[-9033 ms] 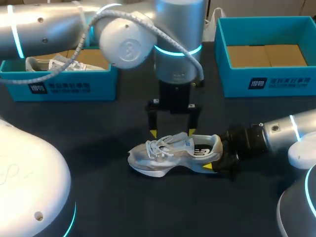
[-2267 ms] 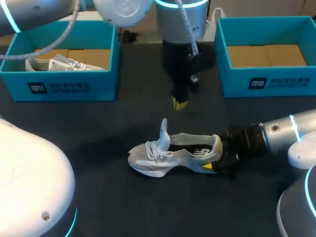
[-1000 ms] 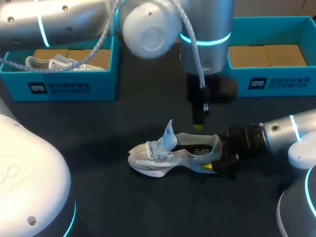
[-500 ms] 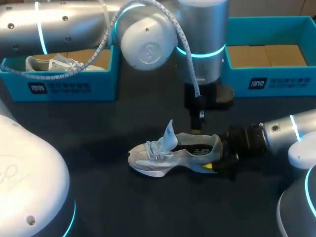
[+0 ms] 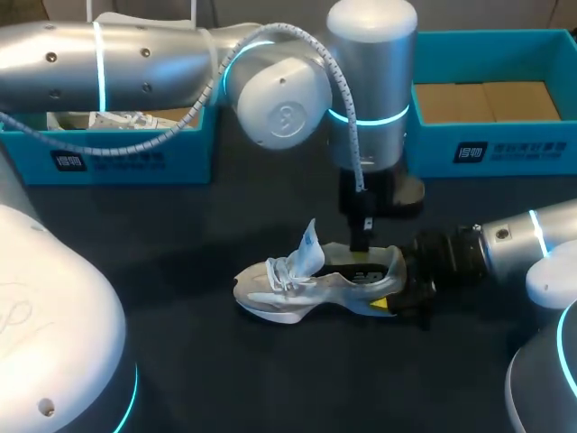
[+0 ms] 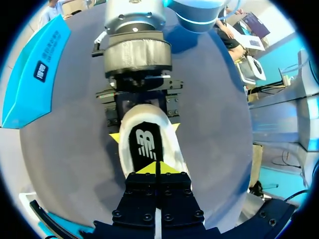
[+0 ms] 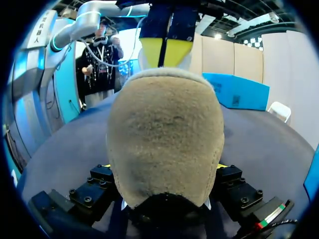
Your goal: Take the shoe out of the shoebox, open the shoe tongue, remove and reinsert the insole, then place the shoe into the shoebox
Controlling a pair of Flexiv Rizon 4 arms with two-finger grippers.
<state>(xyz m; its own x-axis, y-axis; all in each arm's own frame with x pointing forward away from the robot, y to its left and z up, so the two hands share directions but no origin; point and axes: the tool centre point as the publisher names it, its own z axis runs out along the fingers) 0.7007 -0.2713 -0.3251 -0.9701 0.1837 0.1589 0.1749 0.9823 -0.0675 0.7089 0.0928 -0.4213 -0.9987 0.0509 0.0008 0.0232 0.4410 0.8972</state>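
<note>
In the middle of the table the shoe (image 5: pixel 311 280) stands on its sole, toe to the left, with its tongue (image 5: pixel 308 244) sticking up. The right gripper (image 5: pixel 392 289) squeezes the heel from 2 sides. The left gripper (image 6: pixel 156 168) points down into the shoe, its 2 fingers pressed together just over the insole (image 6: pixel 145 144).

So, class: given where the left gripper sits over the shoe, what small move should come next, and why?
Probably part the left gripper and lower it to pinch the insole. Its tips are together just above it, the tongue stands up, and the right gripper holds the shoe at the heel.
</note>
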